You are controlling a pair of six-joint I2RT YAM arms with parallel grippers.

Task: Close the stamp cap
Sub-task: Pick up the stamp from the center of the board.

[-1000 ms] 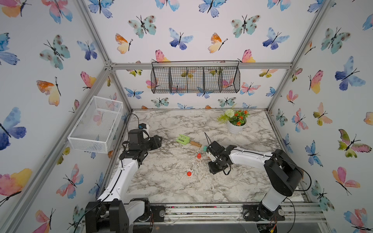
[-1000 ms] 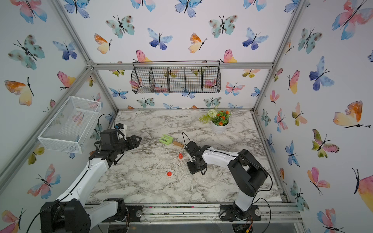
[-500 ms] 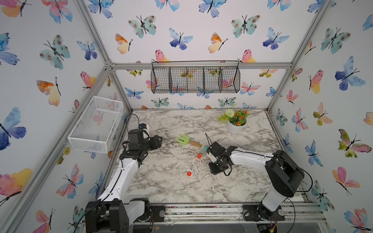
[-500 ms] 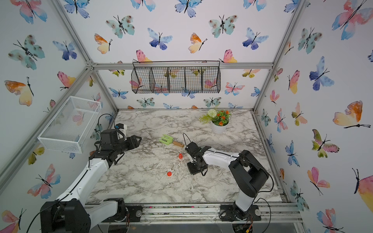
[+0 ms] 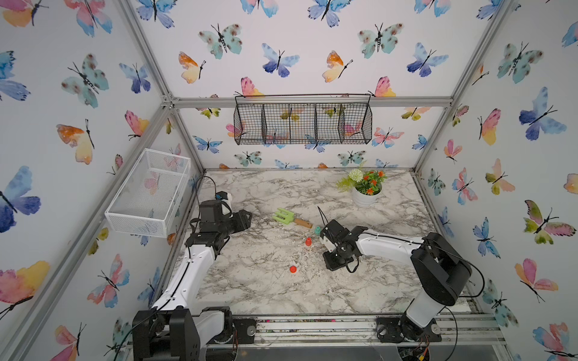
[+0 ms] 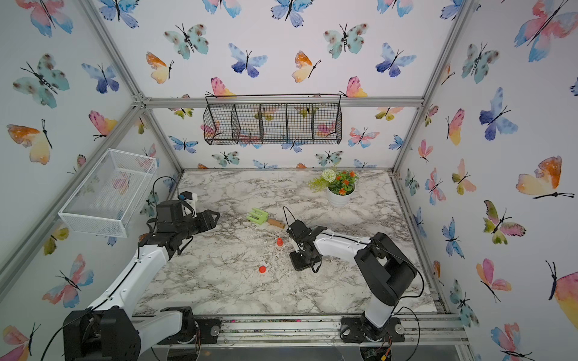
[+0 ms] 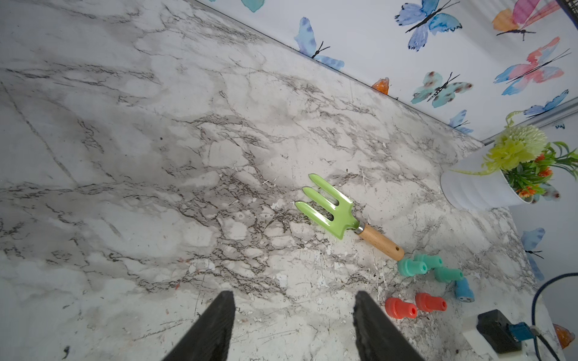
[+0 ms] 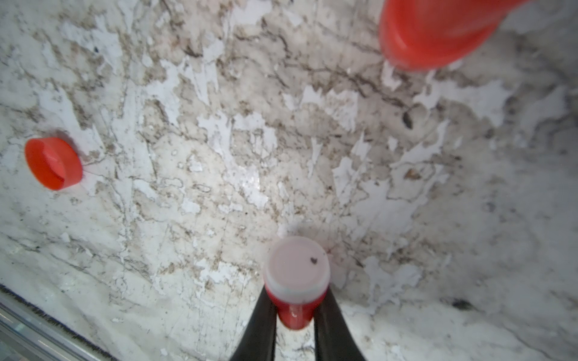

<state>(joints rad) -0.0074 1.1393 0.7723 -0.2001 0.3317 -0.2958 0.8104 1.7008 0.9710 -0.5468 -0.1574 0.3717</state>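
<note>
Marble-patterned surface is walled in by butterfly paper. The right jaws are seen closed on the narrow neck of a red stamp, which is held with its pale, uncapped face turned up toward the wrist camera. The red cap is found lying alone on the surface, apart from the held stamp. It is shown in both top views on the left arm's side of the right wrist. A second red stamp is stood upright near the right jaws and is blurred in the right wrist view. A teal stamp is set just behind it, beside the wooden handle of a green garden fork. The left jaws are held partly open with nothing between them, well apart from the stamps. A white flower pot is placed near the back.
</note>
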